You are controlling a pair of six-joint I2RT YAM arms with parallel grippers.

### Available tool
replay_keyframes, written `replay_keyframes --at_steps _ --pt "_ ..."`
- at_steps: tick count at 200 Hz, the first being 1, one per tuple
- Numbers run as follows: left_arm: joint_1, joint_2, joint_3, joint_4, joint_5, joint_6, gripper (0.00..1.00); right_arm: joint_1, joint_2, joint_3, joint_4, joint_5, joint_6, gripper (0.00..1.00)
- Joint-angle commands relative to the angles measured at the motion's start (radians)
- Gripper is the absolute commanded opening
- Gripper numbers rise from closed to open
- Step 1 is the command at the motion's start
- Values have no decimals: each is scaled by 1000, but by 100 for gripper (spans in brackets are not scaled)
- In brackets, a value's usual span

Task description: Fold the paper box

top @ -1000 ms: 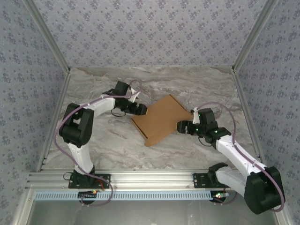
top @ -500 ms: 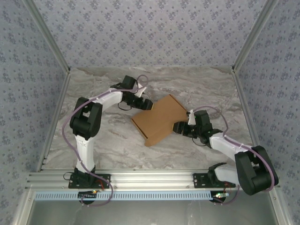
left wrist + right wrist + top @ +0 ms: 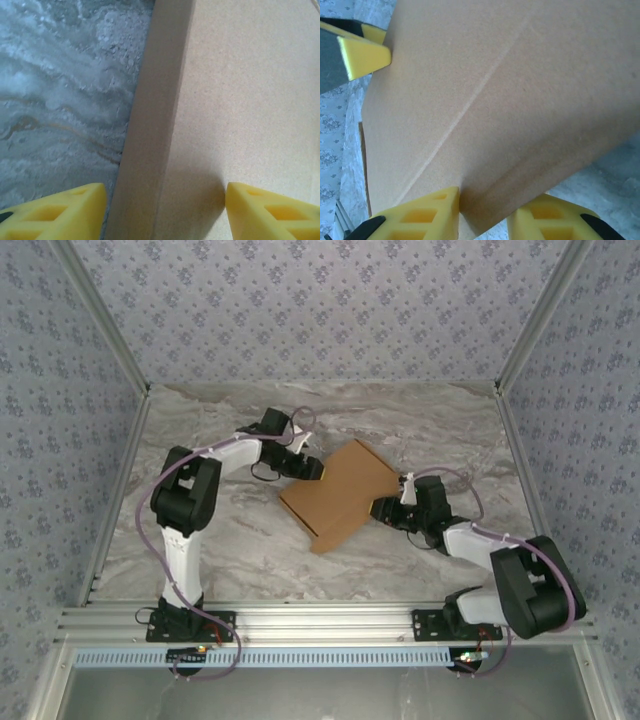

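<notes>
The paper box [image 3: 345, 495] is a flat brown cardboard box lying closed on the marble tabletop, turned diagonally. My left gripper [image 3: 312, 470] is at its upper left edge. In the left wrist view that gripper [image 3: 165, 212] is open, one yellow finger over the marble and the other over the box top [image 3: 250, 100], with the box's side wall between them. My right gripper [image 3: 385, 508] is at the box's right edge. In the right wrist view it [image 3: 482, 217] is shut on the edge of the paper box [image 3: 510, 90], one finger on top and one beneath.
The marble tabletop [image 3: 230, 540] has patterned walls at the back and on both sides, with aluminium frame posts in the corners. The arms' mounting rail [image 3: 320, 625] runs along the near edge. A yellow fingertip of the left gripper [image 3: 365, 55] shows past the box's far corner.
Both grippers have moved in onto the box's opposite edges. The right jaws have narrowed onto the box edge and the left jaws have narrowed a little. The box has shifted slightly.
</notes>
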Motion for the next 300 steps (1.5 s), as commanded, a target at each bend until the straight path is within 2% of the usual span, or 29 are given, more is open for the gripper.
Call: replay_keyframes --at_steps 1,31,74,99,147,188,241,300 --pt "7 -75 -113 36 -22 -52 63 -22 79 88 26 -27 -31 30" --pt "12 -150 -233 108 -64 -98 67 -48 156 170 9 -87 -46 35" --pt "30 -185 -270 170 -91 -152 70 -34 153 164 -13 -96 -46 57" --pt "30 -191 -262 180 -92 -172 71 -15 153 149 -11 -78 -46 64" --pt "23 -190 -279 205 -86 -195 68 37 196 148 46 -66 -26 63" --pt "10 -190 -301 214 -87 -205 66 53 223 165 111 -96 12 54" --pt "9 -201 -335 277 -28 -248 66 64 138 160 128 -89 31 44" --pt "-12 -185 -343 321 25 -280 66 69 51 153 128 -60 53 41"
